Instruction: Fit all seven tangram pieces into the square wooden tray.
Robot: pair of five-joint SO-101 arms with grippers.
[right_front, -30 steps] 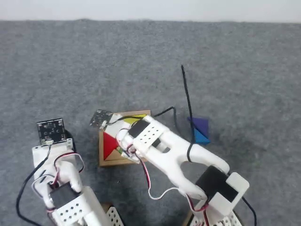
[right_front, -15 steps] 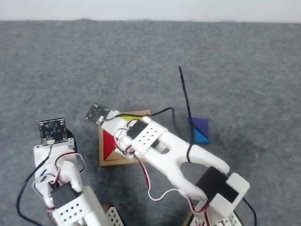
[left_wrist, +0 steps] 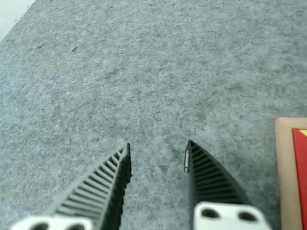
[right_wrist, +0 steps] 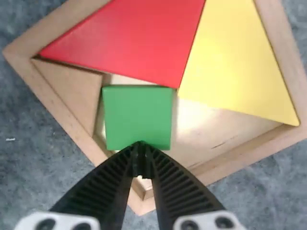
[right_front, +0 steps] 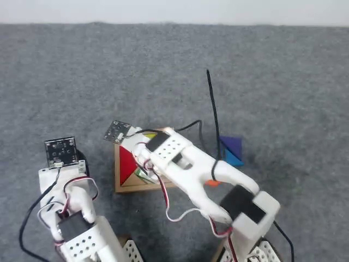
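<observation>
- Presently: square wooden tray holds smooth red triangle, yellow triangle, green square.
- Right gripper: ribbed fingers together, tips at the square's edge.
- Left gripper: fingers apart, over grey felt.

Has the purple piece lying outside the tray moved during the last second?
No. In the high view the purple piece keeps the same spot to the right of the wooden tray, with the blue piece right beside it as before.
</observation>
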